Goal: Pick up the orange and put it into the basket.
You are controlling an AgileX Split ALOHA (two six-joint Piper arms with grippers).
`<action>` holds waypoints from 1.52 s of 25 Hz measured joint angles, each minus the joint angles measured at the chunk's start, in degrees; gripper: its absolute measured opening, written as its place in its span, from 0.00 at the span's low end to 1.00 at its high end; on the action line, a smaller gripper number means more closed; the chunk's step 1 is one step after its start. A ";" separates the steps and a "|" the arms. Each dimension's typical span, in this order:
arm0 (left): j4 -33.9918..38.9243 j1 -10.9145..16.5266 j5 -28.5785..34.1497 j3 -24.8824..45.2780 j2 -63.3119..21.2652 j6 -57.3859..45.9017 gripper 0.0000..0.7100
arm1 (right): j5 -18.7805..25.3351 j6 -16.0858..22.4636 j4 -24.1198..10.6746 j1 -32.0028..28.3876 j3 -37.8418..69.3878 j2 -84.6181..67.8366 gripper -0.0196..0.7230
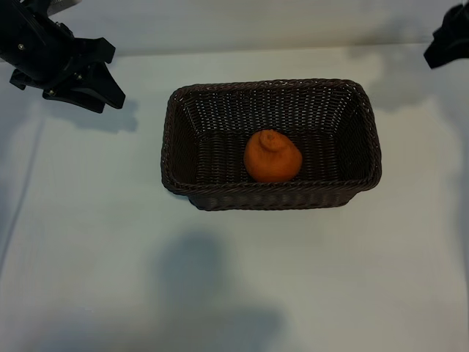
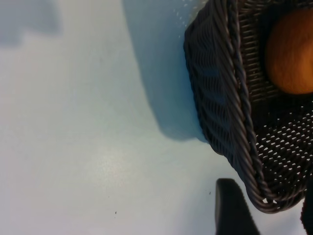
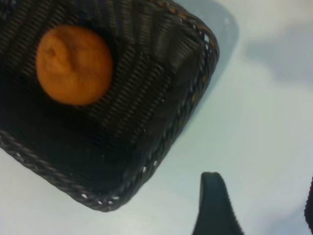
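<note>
**Orange in the basket, both arms off to the corners**

As the orange (image 1: pixel 272 156) sits on the basket (image 1: pixel 187 110) floor near the front wall, centre-right, nothing touches it. The basket's long axis runs left-right across the table (image 1: pixel 88 242) in the ext. view. The right gripper (image 3: pixel 254 205) hangs empty, jaws apart, just outside the basket's right-end corner, w/ the fruit well inside, diagonally off from it. The left gripper (image 1: pixel 80 73) is parked at far left, also parted and empty, well clear of the basket. Neither arm is clearly nearer. Judged from this, the task looks done; only retreat remains. Ext. view alone shows both arms at once; the wrist views each show the orange in the basket beside bare table.
</note>
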 joint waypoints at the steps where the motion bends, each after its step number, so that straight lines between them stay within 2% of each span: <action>1: 0.00 0.00 0.00 0.00 0.00 0.00 0.56 | -0.76 -0.26 -0.48 -0.06 1.36 0.00 0.61; 7: 0.00 0.00 0.00 0.00 0.00 -0.05 0.56 | -3.41 -0.53 -0.85 -0.17 5.35 0.00 0.61; 12: 0.00 0.00 0.00 0.00 0.00 -0.09 0.56 | -3.44 -0.53 0.44 -0.17 5.53 0.00 0.61; 38: 0.04 0.00 0.00 0.00 0.00 -0.09 0.56 | -2.74 -0.53 0.39 -0.17 5.60 0.00 0.61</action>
